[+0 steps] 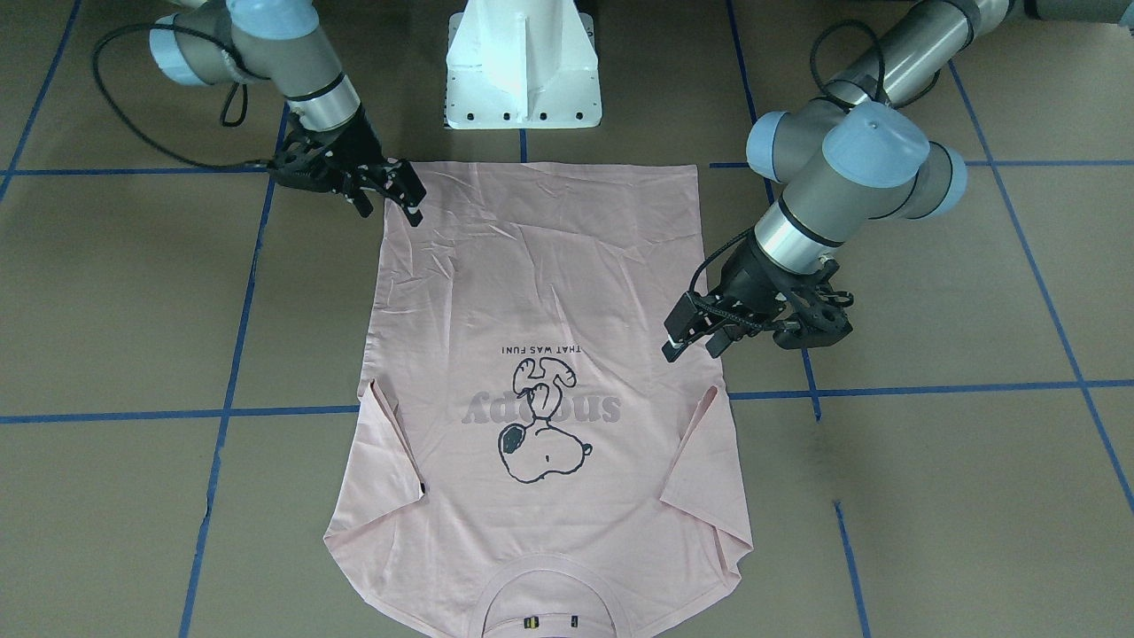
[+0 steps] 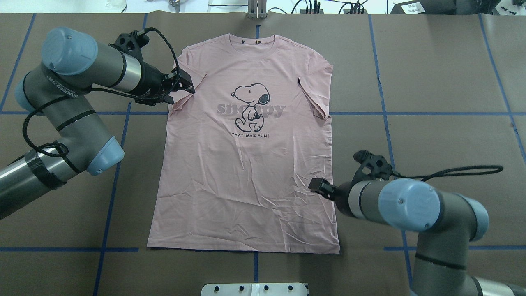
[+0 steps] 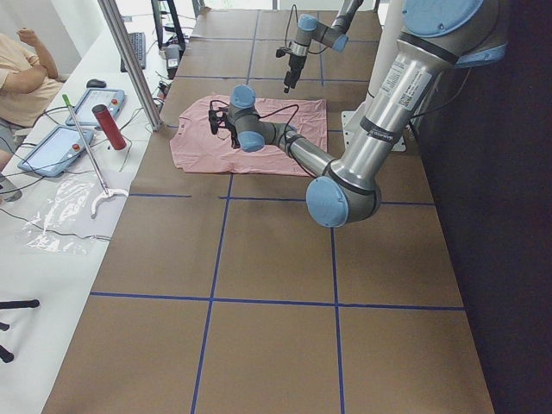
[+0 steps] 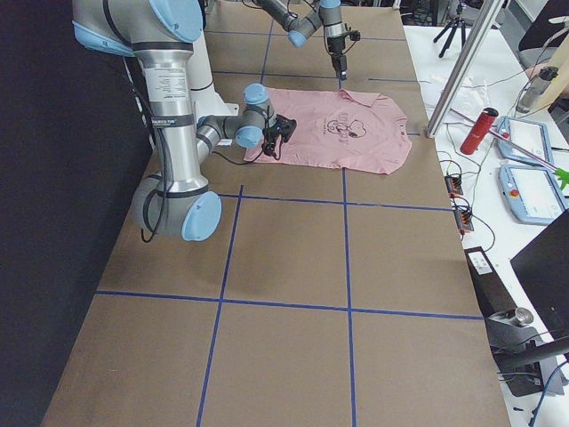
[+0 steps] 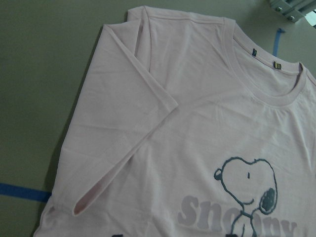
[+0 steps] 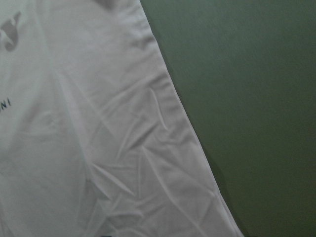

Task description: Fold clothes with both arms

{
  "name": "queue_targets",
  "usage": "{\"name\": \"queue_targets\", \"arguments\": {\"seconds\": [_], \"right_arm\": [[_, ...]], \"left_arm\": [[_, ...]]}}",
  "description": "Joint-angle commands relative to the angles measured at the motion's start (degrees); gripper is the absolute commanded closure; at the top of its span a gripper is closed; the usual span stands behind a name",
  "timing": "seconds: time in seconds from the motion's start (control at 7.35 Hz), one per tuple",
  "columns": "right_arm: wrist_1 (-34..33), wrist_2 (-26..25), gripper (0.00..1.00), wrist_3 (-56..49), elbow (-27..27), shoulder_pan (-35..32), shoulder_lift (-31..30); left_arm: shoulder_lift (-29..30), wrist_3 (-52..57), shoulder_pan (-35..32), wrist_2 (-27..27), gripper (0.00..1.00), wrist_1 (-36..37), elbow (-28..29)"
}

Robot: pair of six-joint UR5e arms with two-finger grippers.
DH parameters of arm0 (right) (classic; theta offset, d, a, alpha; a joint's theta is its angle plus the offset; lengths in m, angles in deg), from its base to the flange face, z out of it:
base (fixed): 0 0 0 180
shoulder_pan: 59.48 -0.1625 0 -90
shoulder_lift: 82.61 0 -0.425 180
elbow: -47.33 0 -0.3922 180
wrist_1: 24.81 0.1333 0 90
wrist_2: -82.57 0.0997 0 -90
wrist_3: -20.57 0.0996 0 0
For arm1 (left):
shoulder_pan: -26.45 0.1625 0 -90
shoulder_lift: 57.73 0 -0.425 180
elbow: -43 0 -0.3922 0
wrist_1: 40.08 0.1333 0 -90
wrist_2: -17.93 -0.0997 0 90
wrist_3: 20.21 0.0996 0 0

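Two grippers hang with jaws apart, holding nothing: the left gripper by the folded-in sleeve, the right gripper at the opposite side near the hem. The T-shirt lies flat at the middle of the table, collar toward its far edge; best pinch every layer and lift evenly.

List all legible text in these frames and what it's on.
"snoopy": large grey lettering across the chest of the T-shirt, behind the dog print.
"THAT WAS FUN!": small black line under the dog.
Collar tags: too small to read.
Printed label on the left arm: blurred, unreadable.
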State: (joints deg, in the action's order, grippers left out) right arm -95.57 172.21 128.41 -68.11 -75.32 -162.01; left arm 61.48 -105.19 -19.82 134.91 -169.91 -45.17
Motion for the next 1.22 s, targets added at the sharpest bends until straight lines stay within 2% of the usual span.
{"name": "queue_targets", "arguments": {"seconds": [0.0, 0.27, 0.82, 0.95, 1.09], "right_arm": [[-8.7, -8.7, 0.08, 9.5, -4.2, 10.2, -0.5], [-13.7, -9.3, 0.11, 12.1, -4.7, 12.9, -1.1], [-13.8, -9.3, 0.23, 14.2, -3.2, 13.9, -1.3], [-13.9, -9.2, 0.28, 14.2, -3.1, 13.8, -1.2], [-13.9, -9.2, 0.46, 14.2, -3.0, 13.7, -1.3]], "left_arm": [[-1.4, -0.1, 0.0, -0.1, 0.25, -0.1, -0.9], [-1.9, 0.0, 0.1, -0.2, 0.24, -0.1, -1.5], [-1.9, 0.0, 0.2, -0.3, 0.24, -0.1, -1.5], [-1.9, 0.0, 0.2, -0.3, 0.24, -0.1, -1.4], [-1.9, 0.1, 0.2, -0.3, 0.24, -0.1, -1.2]]}}
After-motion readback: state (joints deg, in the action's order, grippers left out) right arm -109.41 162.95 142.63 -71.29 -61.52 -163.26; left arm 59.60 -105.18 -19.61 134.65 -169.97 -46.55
